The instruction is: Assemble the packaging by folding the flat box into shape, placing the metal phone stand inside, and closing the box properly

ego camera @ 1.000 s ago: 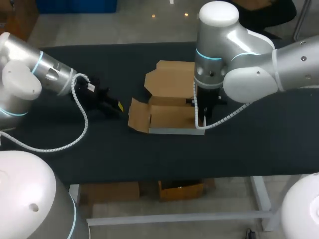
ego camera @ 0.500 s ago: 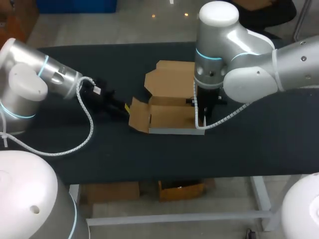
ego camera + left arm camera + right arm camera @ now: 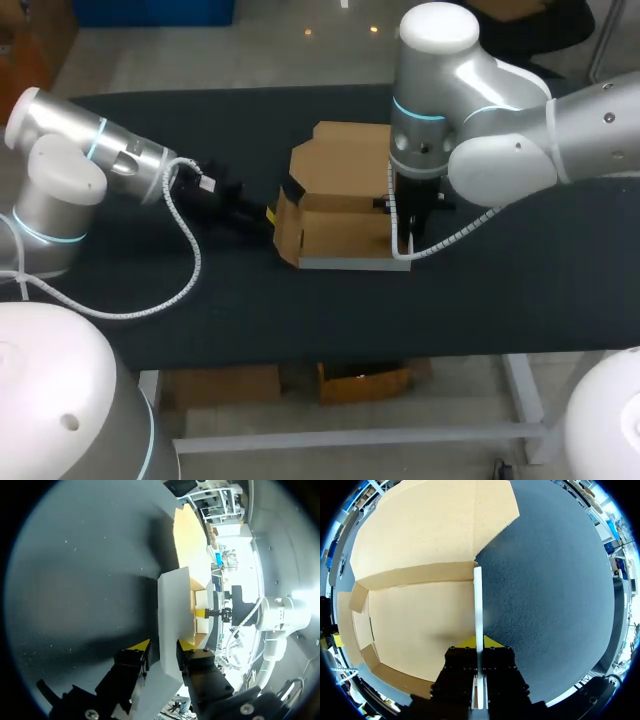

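Your left arm [image 3: 120, 155] has slid in to the right since a second ago. The box's left flap [image 3: 288, 228], which was splayed out, now stands nearly upright. The box [image 3: 345, 240] sits open-topped about mid-worktop [image 3: 250, 310]. Your left pincer [image 3: 162, 645] is at that flap from the left side, fingers part open and pushing on its outer face. Your right pincer [image 3: 479, 643] comes straight down on the box's right wall [image 3: 478, 605] and is pinching it, a yellow tip either side. Further back, the big lid panel [image 3: 345, 158] lies flat on the worktop, joined to the box's far wall.
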Motion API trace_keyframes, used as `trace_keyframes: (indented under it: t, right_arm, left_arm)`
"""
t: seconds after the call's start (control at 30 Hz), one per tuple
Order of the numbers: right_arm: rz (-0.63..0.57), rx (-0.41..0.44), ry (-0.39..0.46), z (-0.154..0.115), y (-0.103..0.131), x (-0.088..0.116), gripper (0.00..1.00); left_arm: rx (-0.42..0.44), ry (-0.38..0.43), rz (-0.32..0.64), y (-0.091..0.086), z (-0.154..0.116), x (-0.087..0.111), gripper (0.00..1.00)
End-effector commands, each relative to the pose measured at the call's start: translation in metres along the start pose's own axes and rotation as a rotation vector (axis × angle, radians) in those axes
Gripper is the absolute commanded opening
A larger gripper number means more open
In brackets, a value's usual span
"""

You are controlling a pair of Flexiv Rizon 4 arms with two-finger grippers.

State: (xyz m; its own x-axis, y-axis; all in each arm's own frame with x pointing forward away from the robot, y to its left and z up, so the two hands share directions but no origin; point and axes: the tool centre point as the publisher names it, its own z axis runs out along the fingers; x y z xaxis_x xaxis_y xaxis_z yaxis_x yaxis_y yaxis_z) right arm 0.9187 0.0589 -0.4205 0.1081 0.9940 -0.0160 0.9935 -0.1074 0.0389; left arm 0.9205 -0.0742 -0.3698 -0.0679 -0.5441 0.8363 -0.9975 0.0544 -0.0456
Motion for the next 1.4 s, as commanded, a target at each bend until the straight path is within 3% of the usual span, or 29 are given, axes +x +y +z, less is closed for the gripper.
trace_keyframes:
  t: [0.03, 0.33, 0.63, 1.13, 1.4]
  right_arm:
    - [0.0, 0.003, -0.004, -0.001, 0.0, 0.001, 0.0]
    - [0.0, 0.003, -0.004, -0.001, 0.0, 0.001, 0.0]
    - [0.0, 0.003, -0.004, -0.001, 0.0, 0.001, 0.0]
    - [0.0, 0.003, -0.004, -0.001, 0.0, 0.001, 0.0]
    - [0.0, 0.003, -0.004, -0.001, 0.0, 0.001, 0.0]
  left_arm:
    - [-0.008, 0.006, 0.002, -0.002, 0.006, 0.003, 0.35]
    - [-0.032, 0.021, 0.017, -0.001, 0.017, 0.013, 0.44]
    - [-0.051, 0.008, 0.038, 0.0, 0.027, 0.024, 0.41]
    - [-0.053, -0.076, 0.051, 0.003, 0.042, 0.032, 0.41]
    - [-0.011, -0.178, 0.053, 0.003, 0.05, 0.036, 0.41]
